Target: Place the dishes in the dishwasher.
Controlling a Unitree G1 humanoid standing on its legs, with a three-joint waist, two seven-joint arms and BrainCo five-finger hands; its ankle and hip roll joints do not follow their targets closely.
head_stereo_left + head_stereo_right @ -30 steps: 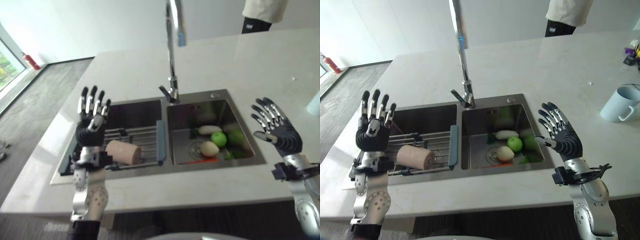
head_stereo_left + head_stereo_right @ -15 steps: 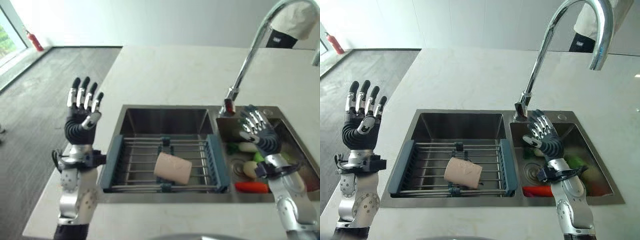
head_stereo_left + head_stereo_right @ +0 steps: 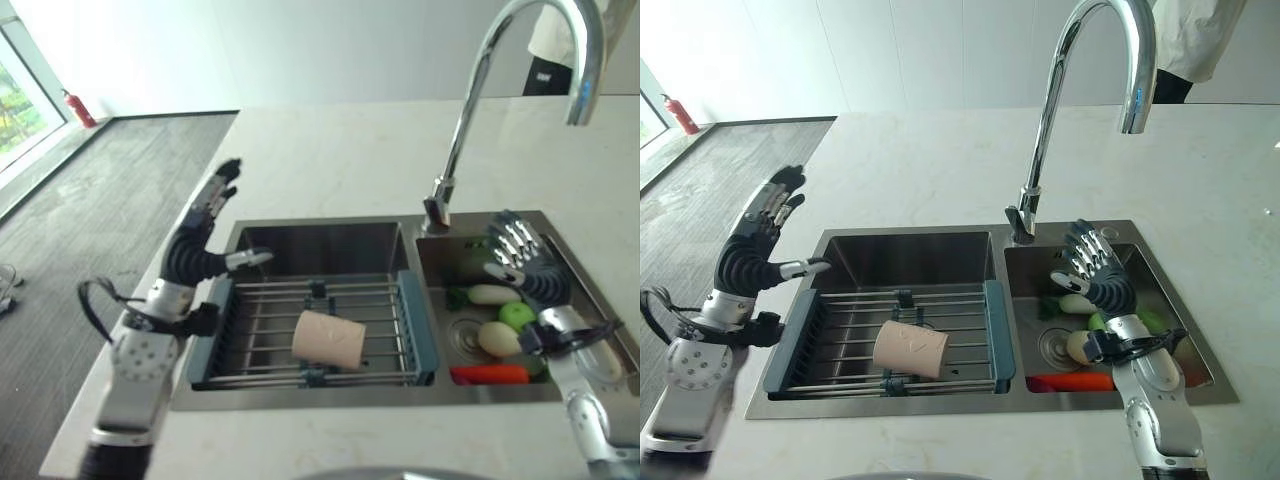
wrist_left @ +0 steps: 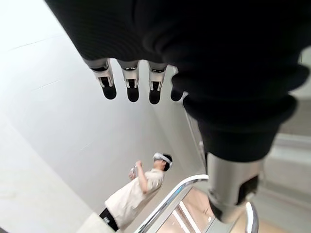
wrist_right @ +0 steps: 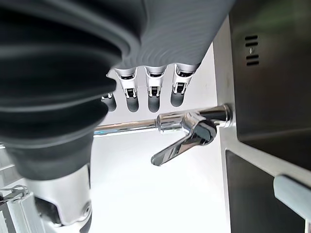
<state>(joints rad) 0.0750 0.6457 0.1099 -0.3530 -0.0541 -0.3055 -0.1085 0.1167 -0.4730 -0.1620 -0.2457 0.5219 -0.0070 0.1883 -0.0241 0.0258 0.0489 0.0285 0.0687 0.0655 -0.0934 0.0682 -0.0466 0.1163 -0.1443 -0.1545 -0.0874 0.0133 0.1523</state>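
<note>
Cup lies on its side on the rack in the sink's left basin, held by neither of my hands. My left hand is raised with fingers straight above the bench's left edge. My right hand hangs with fingers spread above the vegetables in the right basin, near the tap.

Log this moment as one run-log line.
left hand: open, above sink's left edge | right hand: open, over right basin | cup: on rack, unheld

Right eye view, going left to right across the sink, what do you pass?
Left hand → beige cup lying on the rack → faucet → right hand.
</note>
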